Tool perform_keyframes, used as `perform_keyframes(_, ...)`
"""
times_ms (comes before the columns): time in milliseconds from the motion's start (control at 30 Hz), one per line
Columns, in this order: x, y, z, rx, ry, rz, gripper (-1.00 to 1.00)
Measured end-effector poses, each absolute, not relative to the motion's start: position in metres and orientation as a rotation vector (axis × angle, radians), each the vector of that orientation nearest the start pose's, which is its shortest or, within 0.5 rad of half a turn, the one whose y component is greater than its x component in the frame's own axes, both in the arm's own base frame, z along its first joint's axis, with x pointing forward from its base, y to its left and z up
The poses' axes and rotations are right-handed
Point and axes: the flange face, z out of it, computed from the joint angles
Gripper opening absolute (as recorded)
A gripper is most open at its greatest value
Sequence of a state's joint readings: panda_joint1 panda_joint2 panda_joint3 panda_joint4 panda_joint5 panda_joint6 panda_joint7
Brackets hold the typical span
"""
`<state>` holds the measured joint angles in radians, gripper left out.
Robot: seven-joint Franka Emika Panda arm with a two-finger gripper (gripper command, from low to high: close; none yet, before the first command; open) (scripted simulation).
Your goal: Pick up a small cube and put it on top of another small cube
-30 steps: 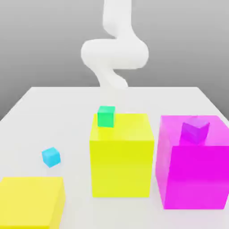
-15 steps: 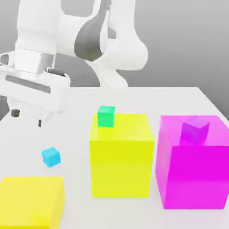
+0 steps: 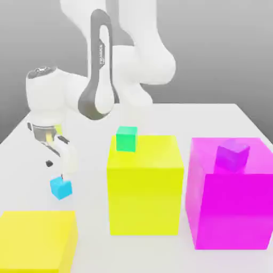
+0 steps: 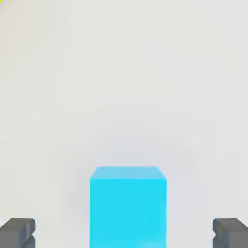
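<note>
The hand (image 3: 56, 169), its fingers (image 4: 17, 232) spread wide and empty, is seen poised directly above the cyan cube (image 3: 61, 188) on the counter (image 3: 213, 120). The cube is centred between the fingertips, square to them, so a straight descent is judged sufficient.

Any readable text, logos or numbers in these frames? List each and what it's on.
Dark vertical lettering on the arm's grey side panel: too blurred to read.
Cyan cube, green cube, purple cube, yellow blocks, magenta block, table: no markings.
</note>
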<state>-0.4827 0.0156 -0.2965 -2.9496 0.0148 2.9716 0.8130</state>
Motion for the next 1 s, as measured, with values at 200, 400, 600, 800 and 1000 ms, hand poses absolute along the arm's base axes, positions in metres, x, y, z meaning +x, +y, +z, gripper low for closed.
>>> perform_keyframes(200, 0.232, -0.231, 0.155, -2.178, 2.268, -0.018, 0.0)
perform_keyframes(400, 0.226, -0.228, 0.129, -2.18, 2.264, -0.007, 0.0)
perform_keyframes(600, 0.225, -0.228, 0.125, -2.181, 2.263, -0.003, -1.0)
perform_keyframes(800, 0.229, -0.23, 0.139, -2.179, 2.266, -0.013, -1.0)
perform_keyframes(1000, 0.232, -0.231, 0.163, -2.178, 2.268, -0.016, -1.0)
